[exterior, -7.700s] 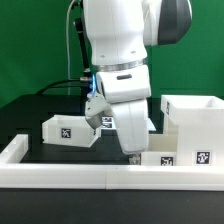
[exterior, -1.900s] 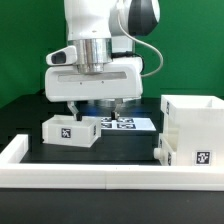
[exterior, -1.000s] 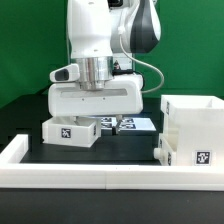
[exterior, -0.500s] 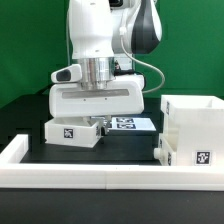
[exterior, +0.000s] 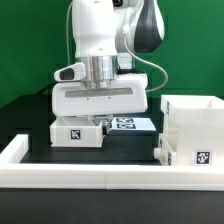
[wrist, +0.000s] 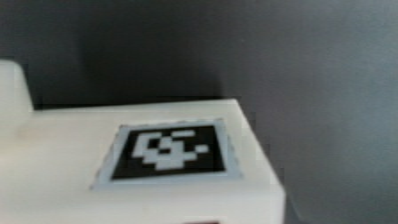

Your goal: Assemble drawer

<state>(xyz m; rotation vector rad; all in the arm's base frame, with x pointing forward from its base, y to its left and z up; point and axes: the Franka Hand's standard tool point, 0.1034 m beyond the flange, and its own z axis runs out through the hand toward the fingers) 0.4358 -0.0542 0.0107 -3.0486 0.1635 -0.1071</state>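
Observation:
The drawer [exterior: 78,133] is a low white open-topped box with a tag on its front, standing on the black table at the exterior view's left of centre. My gripper [exterior: 97,121] reaches down from the wide white hand onto the drawer's right end wall and is shut on it; one finger is inside the wall, the other just outside it and partly visible. The wrist view shows only the drawer's white wall and its tag [wrist: 169,152] very close, with no fingers in sight. The taller white housing [exterior: 190,128] stands at the exterior view's right, apart from the drawer.
A long white border rail [exterior: 100,178] runs along the front and turns up at the left end [exterior: 14,152]. The marker board [exterior: 130,123] lies flat behind the drawer. Black table shows between drawer and housing.
The gripper came down onto the drawer's right end wall. In the last half second the drawer and the hand shifted together a little toward the exterior view's right.

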